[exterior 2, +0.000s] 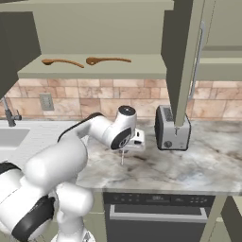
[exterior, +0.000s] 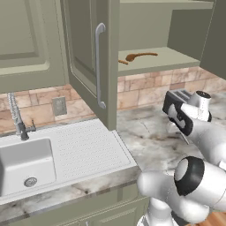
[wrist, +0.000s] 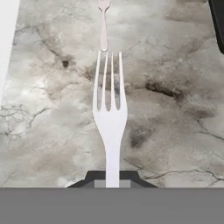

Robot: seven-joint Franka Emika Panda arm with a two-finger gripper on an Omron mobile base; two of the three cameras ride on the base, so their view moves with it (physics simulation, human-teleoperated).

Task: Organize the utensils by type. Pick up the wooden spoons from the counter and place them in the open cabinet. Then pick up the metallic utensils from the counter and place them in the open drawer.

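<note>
My gripper (wrist: 112, 177) is shut on the handle of a silver-grey fork (wrist: 110, 109), a metallic utensil, which is held roughly level just above the marbled counter (wrist: 175, 131). A second thin metal piece (wrist: 103, 24) lies on the counter beyond the tines. From the right base view the gripper (exterior 2: 124, 150) hovers over the counter left of the toaster, with the fork (exterior 2: 123, 158) below it. Both wooden spoons (exterior 2: 61, 62) (exterior 2: 108, 60) lie on the shelf of the open cabinet (exterior 2: 142, 71). The drawer is partly in view.
A silver toaster (exterior 2: 172, 127) stands on the counter just right of the gripper. The cabinet's open door (exterior: 95, 62) juts out over the counter. The white sink with drainboard (exterior: 88, 150) and its faucet (exterior: 17, 117) are to the left.
</note>
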